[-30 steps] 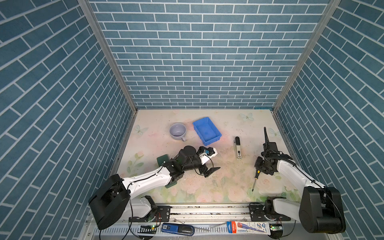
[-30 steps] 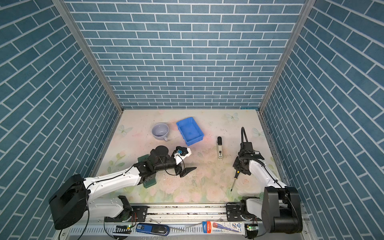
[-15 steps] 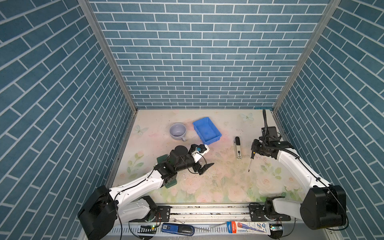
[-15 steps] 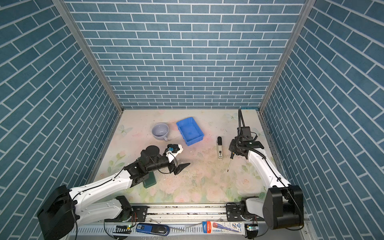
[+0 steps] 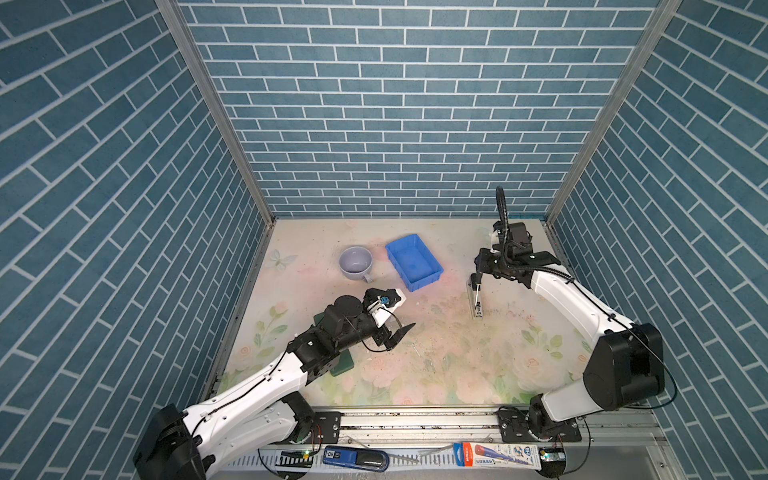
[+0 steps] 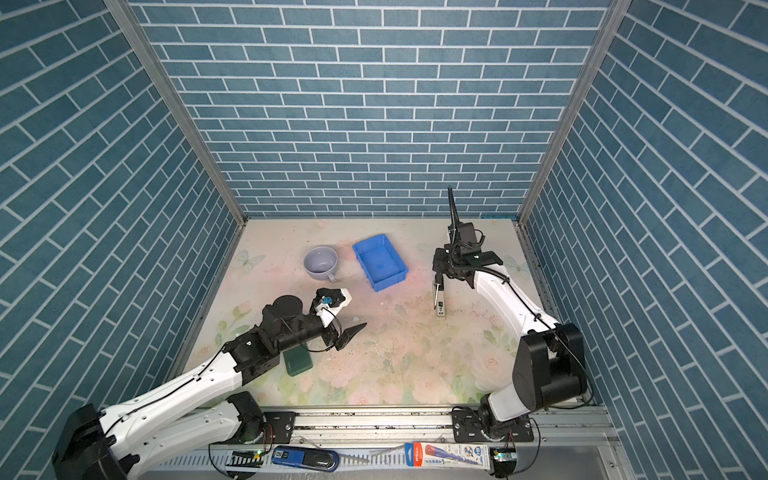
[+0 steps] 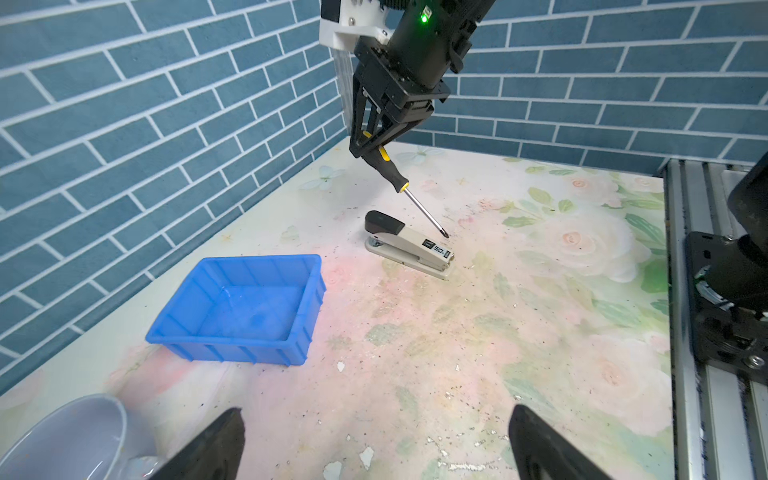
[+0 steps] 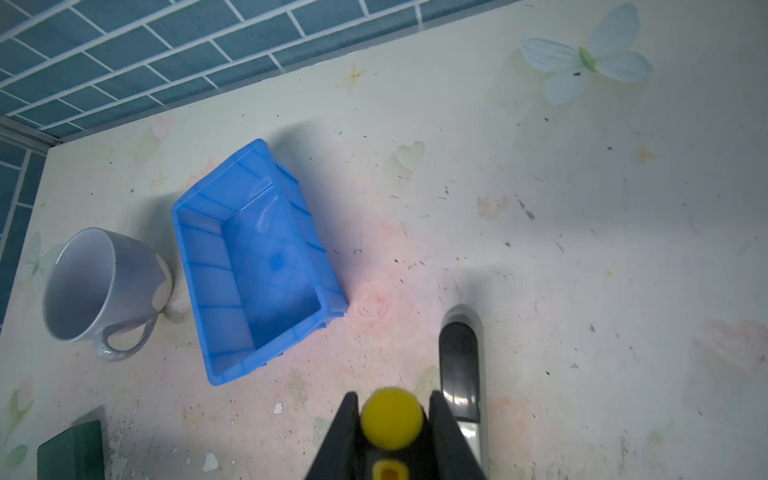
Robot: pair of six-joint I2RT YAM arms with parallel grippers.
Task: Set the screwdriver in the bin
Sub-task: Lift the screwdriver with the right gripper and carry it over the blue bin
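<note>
Blue brick-patterned walls close in the stall on three sides, and a pale flowery table fills the floor between them. The two white-and-black arms are the biggest things on it.

The right arm reaches toward the back right of the table. Its right gripper points down and is pinched tight on the handle of the screwdriver. The left arm stretches low across the front left. Its left gripper has its fingers spread wide apart, just above the tabletop.

The bright blue bin sits toward the back middle, open side up and turned at an angle to the walls. Just beside it, on its left in both top views, a grey-lilac cup stands upright with its handle toward the front. A flat dark green pad lies near the front left, partly under the left arm. A grey stapler with a black end lies flat to the right of the bin and apart from it.

The screwdriver is the smallest thing here. It hangs tilted in the air with its yellow-and-black handle clamped in the right gripper. Its thin shaft slopes down, so the tip is right at the top of the stapler. Whether the tip touches the stapler I cannot tell. The screwdriver is off to the right of the bin, not in it.
</note>
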